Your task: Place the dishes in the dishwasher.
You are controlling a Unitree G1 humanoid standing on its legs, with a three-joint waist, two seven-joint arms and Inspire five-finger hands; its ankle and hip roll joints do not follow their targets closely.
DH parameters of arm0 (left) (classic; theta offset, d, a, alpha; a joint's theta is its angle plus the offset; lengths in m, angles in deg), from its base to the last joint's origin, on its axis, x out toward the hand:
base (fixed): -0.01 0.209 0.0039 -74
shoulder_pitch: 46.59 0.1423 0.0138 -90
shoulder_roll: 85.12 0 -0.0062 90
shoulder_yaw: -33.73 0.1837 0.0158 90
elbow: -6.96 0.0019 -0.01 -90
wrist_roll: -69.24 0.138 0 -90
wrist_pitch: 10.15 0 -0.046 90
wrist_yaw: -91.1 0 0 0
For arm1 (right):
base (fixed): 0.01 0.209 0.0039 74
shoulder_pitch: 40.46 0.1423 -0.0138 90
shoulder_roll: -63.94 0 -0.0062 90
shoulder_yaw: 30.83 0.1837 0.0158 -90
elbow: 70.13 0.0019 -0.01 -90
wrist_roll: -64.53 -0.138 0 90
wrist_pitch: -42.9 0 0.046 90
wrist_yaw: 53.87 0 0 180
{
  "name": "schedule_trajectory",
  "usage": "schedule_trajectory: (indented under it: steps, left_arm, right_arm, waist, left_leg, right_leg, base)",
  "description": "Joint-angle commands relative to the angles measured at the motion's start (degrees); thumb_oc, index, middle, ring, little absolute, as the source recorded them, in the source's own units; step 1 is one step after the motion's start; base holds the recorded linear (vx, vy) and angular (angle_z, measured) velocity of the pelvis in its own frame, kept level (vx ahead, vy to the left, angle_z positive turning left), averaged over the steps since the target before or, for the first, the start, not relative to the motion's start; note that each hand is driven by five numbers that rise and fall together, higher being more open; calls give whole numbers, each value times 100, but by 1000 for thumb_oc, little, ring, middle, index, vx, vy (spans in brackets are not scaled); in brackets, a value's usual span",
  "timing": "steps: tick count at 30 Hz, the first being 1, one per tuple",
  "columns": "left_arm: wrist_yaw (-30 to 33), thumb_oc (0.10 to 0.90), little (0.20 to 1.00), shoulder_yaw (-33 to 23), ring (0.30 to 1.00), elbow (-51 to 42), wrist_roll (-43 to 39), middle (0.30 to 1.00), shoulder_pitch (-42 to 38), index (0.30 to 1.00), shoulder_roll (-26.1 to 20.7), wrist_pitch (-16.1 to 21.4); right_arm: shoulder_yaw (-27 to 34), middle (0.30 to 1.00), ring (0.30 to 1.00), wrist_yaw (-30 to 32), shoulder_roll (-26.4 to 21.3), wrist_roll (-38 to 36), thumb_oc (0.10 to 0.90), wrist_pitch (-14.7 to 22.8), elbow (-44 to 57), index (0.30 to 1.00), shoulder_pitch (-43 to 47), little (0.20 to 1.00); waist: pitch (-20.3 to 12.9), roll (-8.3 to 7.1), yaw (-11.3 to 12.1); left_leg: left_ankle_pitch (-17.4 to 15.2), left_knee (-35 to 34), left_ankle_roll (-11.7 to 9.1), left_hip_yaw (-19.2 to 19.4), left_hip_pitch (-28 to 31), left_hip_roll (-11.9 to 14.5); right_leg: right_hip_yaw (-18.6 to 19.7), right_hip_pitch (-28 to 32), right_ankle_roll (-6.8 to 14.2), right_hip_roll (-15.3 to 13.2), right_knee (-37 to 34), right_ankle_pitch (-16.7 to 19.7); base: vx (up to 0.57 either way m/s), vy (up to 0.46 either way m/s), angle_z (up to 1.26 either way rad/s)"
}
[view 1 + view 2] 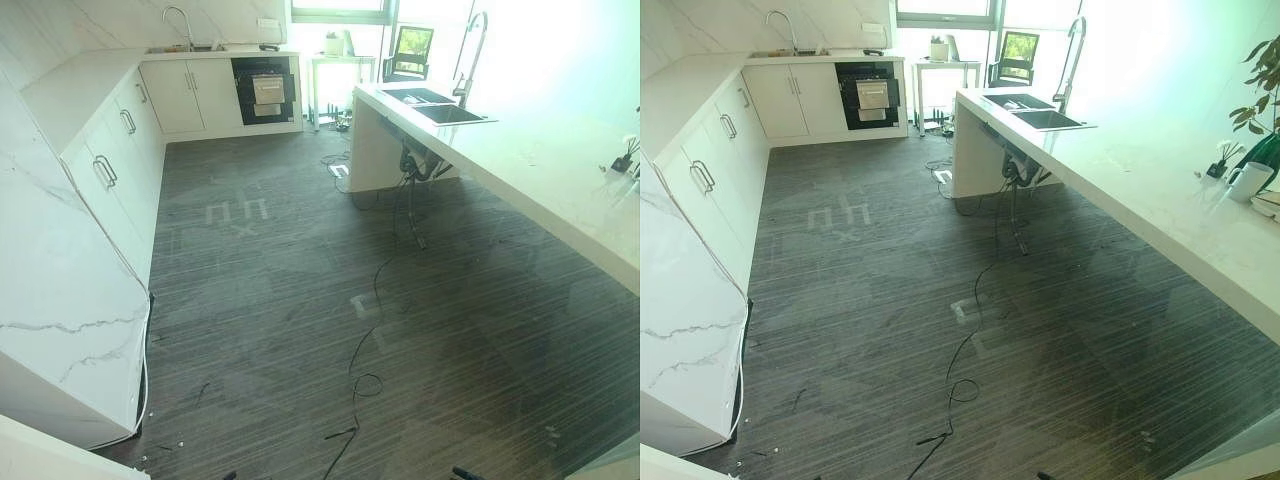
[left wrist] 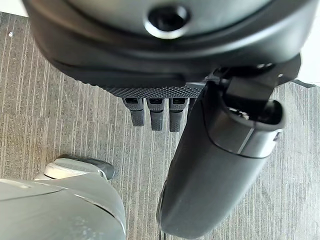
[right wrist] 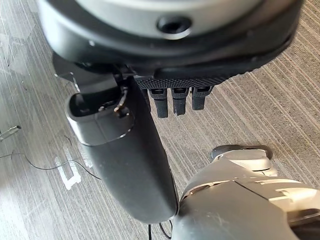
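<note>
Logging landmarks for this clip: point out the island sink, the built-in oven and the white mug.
island sink [image 1: 1045, 119], right eye view, on the basin's dark floor.
built-in oven [image 1: 264, 92], left eye view, on its door front.
white mug [image 1: 1249, 181], right eye view, on its side wall.

— What carries everything here?

— A dark wood-grain floor [image 1: 280, 300], with pale tape marks [image 1: 237, 212] stuck on it near the far cabinets.

— And the long white surface on the right?

— That is the kitchen island [image 1: 1160, 200]. A sink [image 1: 1035, 110] is set into its far end, with a tall curved tap [image 1: 1072, 60] beside it.

— What stands on the near end?

— A white mug [image 1: 1250, 180], touching or just beside a green potted plant [image 1: 1265, 100], and a small dark holder with stems [image 1: 1218, 165] close to the mug.
</note>
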Motion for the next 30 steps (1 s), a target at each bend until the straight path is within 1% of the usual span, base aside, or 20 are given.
schedule_trajectory:
  steps: [1, 10, 11, 12, 13, 14, 15, 16, 17, 18, 19, 20, 22, 24, 25, 26, 27, 28, 29, 30]
  left_arm:
    - [7, 800, 900, -44, 900, -112, 12, 900, -245, 900, -84, 395]
    - [103, 800, 900, -140, 900, -153, -86, 900, -234, 900, -67, 413]
    - [69, 800, 900, -174, 900, -172, -110, 900, -243, 900, -66, 414]
    - [-70, 800, 900, -263, 900, -269, -278, 900, -269, 900, -68, 601]
    - [-199, 800, 900, -305, 900, -513, -483, 900, -293, 900, -99, 669]
    - [-281, 800, 900, -329, 900, -701, -580, 900, -325, 900, -142, 711]
    - [-291, 800, 900, -322, 900, -804, -609, 900, -339, 900, -161, 721]
    - [-223, 800, 900, -326, 900, -1061, -529, 900, -328, 900, -129, 732]
    - [-164, 800, 900, -260, 900, -1212, -474, 900, -251, 900, -85, 819]
    - [-138, 800, 900, -207, 900, -1395, -521, 900, -170, 900, -86, 880]
    - [-237, 800, 900, -200, 900, -1609, -644, 900, -57, 900, -96, 1018]
    - [-362, 800, 900, -215, 900, -1830, -636, 900, 47, 900, -89, 1102]
    - [-421, 800, 900, -122, 900, -2048, -378, 900, 96, 900, -92, 1285]
    - [-395, 800, 900, -144, 900, -2328, -282, 900, -33, 900, -245, 1230]
    - [-302, 800, 900, -80, 900, -2524, -224, 900, -104, 900, -299, 1161]
    - [-185, 800, 900, 2, 900, -2743, -90, 900, -170, 900, -347, 1159]
    - [-50, 800, 900, 67, 900, -2985, -29, 900, -185, 900, -363, 1110]
    - [-2, 800, 900, 151, 900, -3181, 38, 900, -159, 900, -389, 1148]
    - [151, 800, 900, 285, 900, -3481, 211, 900, -139, 900, -422, 1083]
    - [168, 800, 900, 350, 900, -3756, 273, 900, -140, 900, -478, 970]
  right_arm:
    - [51, 900, 900, -83, -209, 116, 800, 248, -61, 900, 298, 900]
    - [62, 900, 900, -109, -221, 70, 800, 332, 28, 900, 351, 900]
    - [69, 900, 900, -164, -243, -17, 800, 340, 71, 900, 375, 900]
    - [80, 900, 900, -289, -291, -108, 800, 426, 242, 900, 434, 900]
    - [-9, 900, 900, -299, -342, -5, 800, 492, 570, 900, 456, 900]
    - [-77, 900, 900, -297, -402, -102, 800, 540, 790, 900, 490, 900]
    - [-94, 900, 900, -294, -434, -198, 800, 548, 898, 900, 513, 900]
    - [-81, 900, 900, -267, -468, -335, 800, 705, 1093, 900, 599, 900]
    - [-91, 900, 900, -289, -534, -254, 800, 853, 1264, 900, 620, 900]
    - [-108, 900, 900, -260, -590, -215, 800, 837, 1554, 900, 548, 900]
    - [-136, 900, 900, -284, -670, -276, 800, 800, 1922, 900, 469, 900]
    - [-158, 900, 900, -303, -740, -351, 800, 723, 2263, 900, 404, 900]
    - [-126, 900, 900, -321, -773, -210, 800, 594, 2929, 900, 194, 900]
    - [-45, 900, 900, -373, -739, -198, 800, 490, 3390, 900, -43, 900]
    - [-39, 900, 900, -296, -659, -188, 800, 435, 3590, 900, -80, 900]
    - [-39, 900, 900, -169, -546, -256, 800, 382, 3859, 900, -107, 900]
    - [-1, 900, 900, -90, -439, -302, 800, 292, 4175, 900, -188, 900]
    - [-15, 900, 900, -88, -366, -366, 800, 275, 4422, 900, -262, 900]
    - [-54, 900, 900, -111, -346, -377, 800, 347, 4498, 900, -247, 900]
    - [-60, 900, 900, -61, -340, -438, 800, 289, 4657, 900, -228, 900]
  waist:
    - [149, 88, 13]
    - [250, 121, 22]
    - [311, 93, 45]
    - [445, 1, 97]
    - [611, -121, 164]
    - [726, -148, 183]
    - [777, -135, 190]
    - [878, -80, 251]
    - [868, 201, 242]
    - [860, 289, 250]
    - [876, 329, 278]
    - [886, 329, 275]
    - [827, 294, 217]
    - [675, 193, 203]
    - [625, 129, 198]
    - [584, 116, 139]
    - [609, 155, 95]
    - [647, 235, 38]
    - [692, 278, -9]
    - [724, 270, -49]
  left_leg:
    - [-471, 17, -483, 161, 255, 482]
    - [-320, 17, -572, 77, 340, 514]
    - [-203, 17, -620, 85, 405, 492]
    - [227, 17, -676, 118, 534, 390]
    - [917, 291, -742, 149, 394, 338]
    - [1017, 955, -738, 93, 4, 338]
    - [1105, 1125, -760, 73, -198, 366]
    - [1272, 92, -782, 258, -269, 396]
    - [918, 17, -835, 133, -858, 699]
    - [929, 17, -888, -46, -1162, 780]
    - [1025, 17, -936, -284, -1351, 810]
    - [932, 17, -906, -282, -1391, 822]
    - [776, 17, -819, -24, -1304, 830]
    - [579, 17, -593, 58, -1204, 630]
    - [493, 17, -467, 40, -1131, 522]
    - [363, 17, -321, -65, -948, 392]
    - [264, 17, -222, -89, -730, 315]
    - [143, 17, -166, -44, -545, 323]
    - [49, 17, -140, 23, -352, 314]
    - [47, 17, -166, 37, -262, 299]
  right_leg:
    - [-33, 386, 548, -240, -247, -203]
    - [49, 408, 427, -94, -247, -246]
    - [81, 431, 387, -87, -247, -237]
    - [174, 488, 319, -111, -247, -242]
    - [242, 537, 222, -180, -247, -227]
    - [247, 534, 163, -199, -247, -195]
    - [249, 546, 141, -174, -247, -187]
    - [332, 682, 203, -67, -247, -300]
    - [317, 807, 242, 215, -247, -469]
    - [363, 927, 240, 317, -247, -568]
    - [439, 1054, 219, 394, -247, -659]
    - [508, 1150, 212, 409, -247, -741]
    - [469, 1312, 267, 295, -247, -799]
    - [413, 1636, 454, 95, -247, -818]
    - [305, 1726, 610, -25, -247, -468]
    - [130, 1924, 912, -110, -244, 621]
    - [125, 1401, 1064, -226, 1178, 1318]
    - [98, 836, 1051, -250, 2137, 1525]
    - [-18, 271, 955, -298, 2301, 1463]
    - [-207, 135, 895, -211, 1773, 1259]
  base:
    - [25, -79, 1]
    - [25, -130, -1]
    - [100, -230, -10]
    - [103, -244, -24]
    - [68, -235, -24]
    - [14, -166, -12]
    - [140, -42, 7]
    - [333, 160, 17]
    - [442, 264, 34]
    - [434, 335, 45]
    - [383, 305, 86]
    - [433, 366, 39]
    - [481, 401, -74]
    - [555, 421, -77]
    - [576, 404, -29]
    - [536, 423, -9]
    - [521, 472, 7]
    - [395, 411, 40]
    - [369, 256, 11]
    - [360, 95, 5]
